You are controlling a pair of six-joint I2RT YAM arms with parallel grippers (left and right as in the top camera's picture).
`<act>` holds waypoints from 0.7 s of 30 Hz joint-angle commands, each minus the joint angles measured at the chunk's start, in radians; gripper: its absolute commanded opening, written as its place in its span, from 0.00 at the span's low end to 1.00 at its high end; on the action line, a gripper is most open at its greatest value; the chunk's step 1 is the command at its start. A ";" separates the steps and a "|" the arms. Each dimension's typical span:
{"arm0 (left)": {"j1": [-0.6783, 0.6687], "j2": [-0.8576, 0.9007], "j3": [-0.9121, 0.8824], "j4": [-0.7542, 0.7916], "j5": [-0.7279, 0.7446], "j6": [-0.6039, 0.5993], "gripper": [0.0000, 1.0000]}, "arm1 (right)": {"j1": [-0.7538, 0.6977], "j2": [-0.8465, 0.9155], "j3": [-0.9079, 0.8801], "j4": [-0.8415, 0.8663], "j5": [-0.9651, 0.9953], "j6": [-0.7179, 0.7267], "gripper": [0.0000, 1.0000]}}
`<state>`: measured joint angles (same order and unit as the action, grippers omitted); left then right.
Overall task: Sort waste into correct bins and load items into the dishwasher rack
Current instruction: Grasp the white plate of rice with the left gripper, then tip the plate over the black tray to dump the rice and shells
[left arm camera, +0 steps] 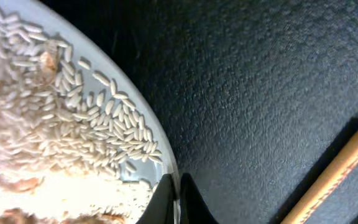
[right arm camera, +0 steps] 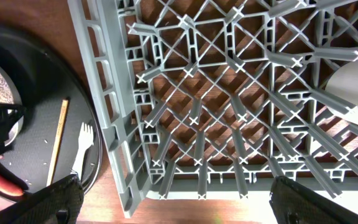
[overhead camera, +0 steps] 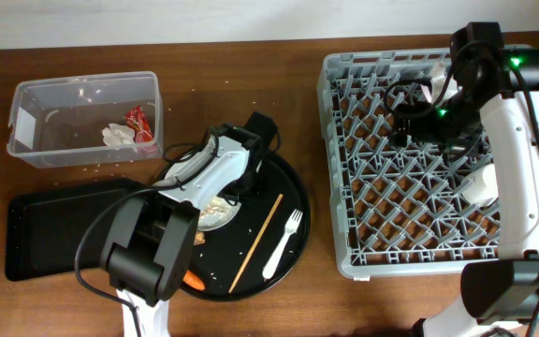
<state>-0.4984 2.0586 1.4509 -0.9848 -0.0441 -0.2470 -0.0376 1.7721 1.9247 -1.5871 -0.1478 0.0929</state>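
The white plate (overhead camera: 215, 213) holds beige rice-like scraps (left arm camera: 48, 124) and lies on the round black tray (overhead camera: 293, 192). My left gripper (left arm camera: 176, 199) is shut on the plate's rim (left arm camera: 135, 93); in the overhead view it (overhead camera: 235, 192) is at the plate's right edge. The chopstick (overhead camera: 256, 241), white fork (overhead camera: 284, 243) and carrot (overhead camera: 193, 279) lie on the same tray. The clear tub (overhead camera: 36, 131) holds the red wrapper (overhead camera: 138, 120) and tissue (overhead camera: 117, 136). My right gripper (right arm camera: 185, 199) is open and empty above the grey rack (overhead camera: 419, 168). The pink bowl and blue cup do not show.
The shallow black rectangular tray (overhead camera: 45, 225) lies at the left, in front of the tub. A white cup (overhead camera: 483, 185) sits in the rack's right side, and it also shows in the right wrist view (right arm camera: 353, 87). Crumbs are scattered on the round black tray.
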 commanded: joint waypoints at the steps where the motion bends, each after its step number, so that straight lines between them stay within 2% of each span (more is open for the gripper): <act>1: 0.001 -0.004 0.020 -0.061 -0.152 0.002 0.00 | 0.003 0.001 -0.006 -0.004 0.013 -0.010 0.99; 8: -0.008 -0.004 0.206 -0.253 -0.271 -0.024 0.00 | 0.003 0.001 -0.006 -0.011 0.013 -0.010 0.99; 14: -0.004 -0.079 0.233 -0.362 -0.270 -0.082 0.00 | 0.003 0.001 -0.006 -0.014 0.016 -0.011 0.99; 17: 0.095 -0.191 0.233 -0.391 -0.235 -0.081 0.00 | 0.003 0.001 -0.006 -0.022 0.029 -0.011 0.99; 21: 0.285 -0.211 0.233 -0.393 -0.169 -0.051 0.00 | 0.003 0.001 -0.006 -0.025 0.029 -0.011 0.99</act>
<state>-0.2932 1.8698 1.6669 -1.3739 -0.2470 -0.3107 -0.0376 1.7721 1.9247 -1.6081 -0.1310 0.0929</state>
